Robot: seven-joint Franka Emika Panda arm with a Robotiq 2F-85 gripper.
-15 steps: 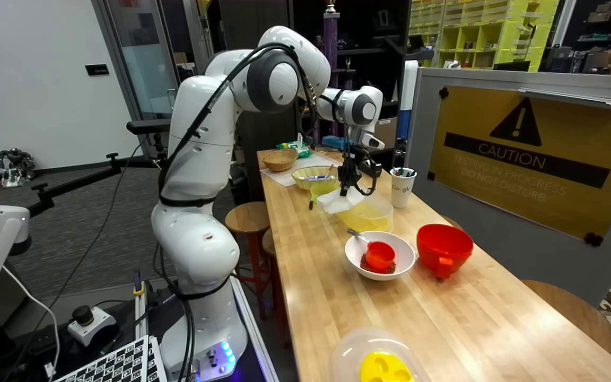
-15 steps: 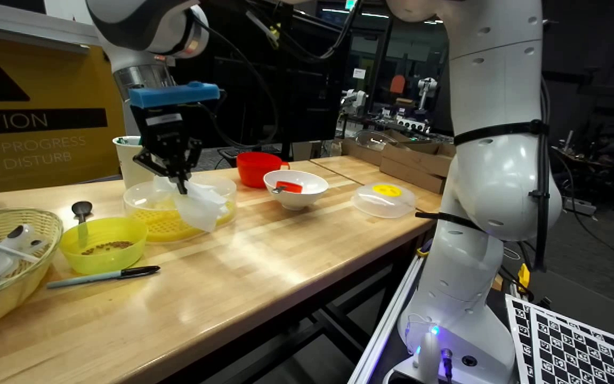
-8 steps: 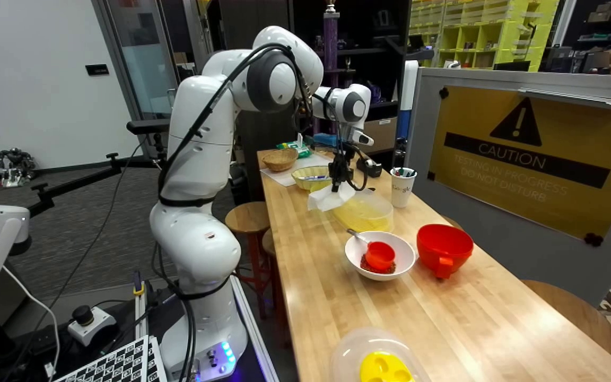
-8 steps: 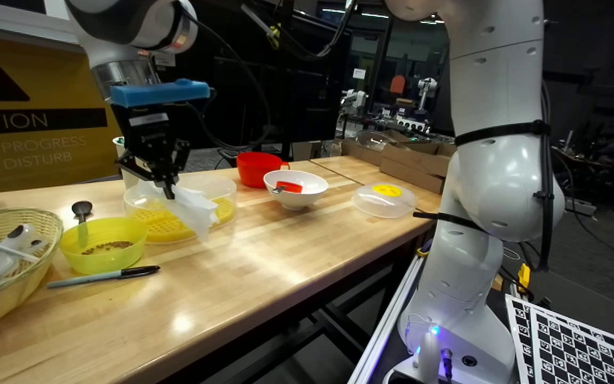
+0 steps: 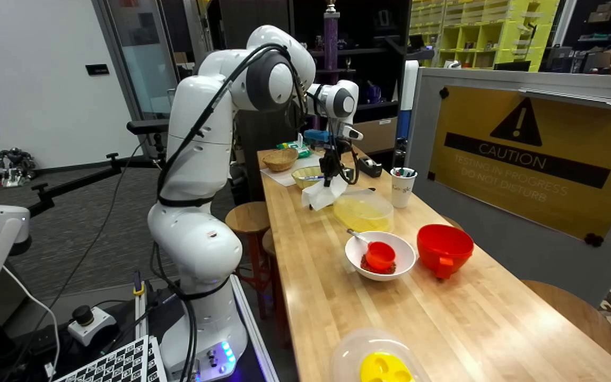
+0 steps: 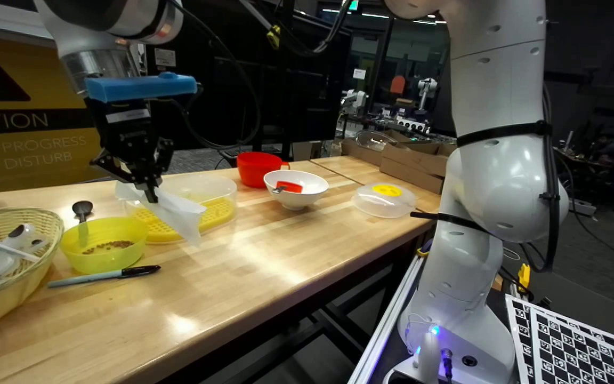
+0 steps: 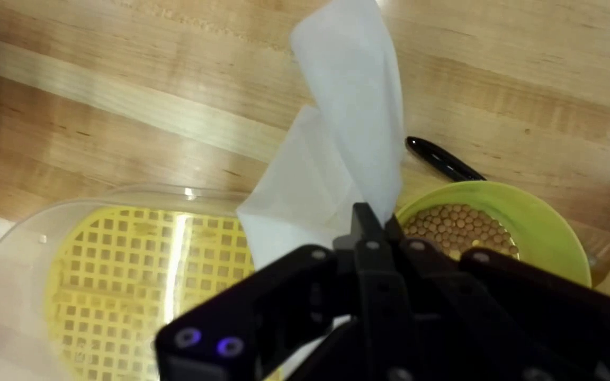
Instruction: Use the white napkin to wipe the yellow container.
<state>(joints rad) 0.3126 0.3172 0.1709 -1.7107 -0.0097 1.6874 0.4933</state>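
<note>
The yellow container [image 5: 364, 211] is low, wide and translucent, with a yellow grid inside; it stands on the table and also shows in an exterior view [image 6: 215, 212] and at lower left in the wrist view [image 7: 119, 286]. My gripper [image 7: 382, 219], also in both exterior views [image 5: 327, 183] [image 6: 151, 196], is shut on the crumpled white napkin [image 7: 360, 95]. The napkin hangs from the fingertips in both exterior views [image 5: 320, 197] [image 6: 176, 210], at the container's end beside the yellow bowl. It overlaps the container's edge in view; I cannot tell whether they touch.
A bright yellow bowl [image 6: 105, 250] of brown beads stands close beside the container, with a pen [image 6: 104, 276] and a wicker basket [image 6: 16, 266] nearby. A white bowl [image 5: 356, 257], a red bowl [image 5: 444, 245], a paper cup [image 5: 402, 190] and a clear lid [image 5: 348, 353] also stand on the table.
My gripper has moved left in both exterior views with the napkin in it, from over the container to its end by the yellow bowl. The container has not visibly moved.
</note>
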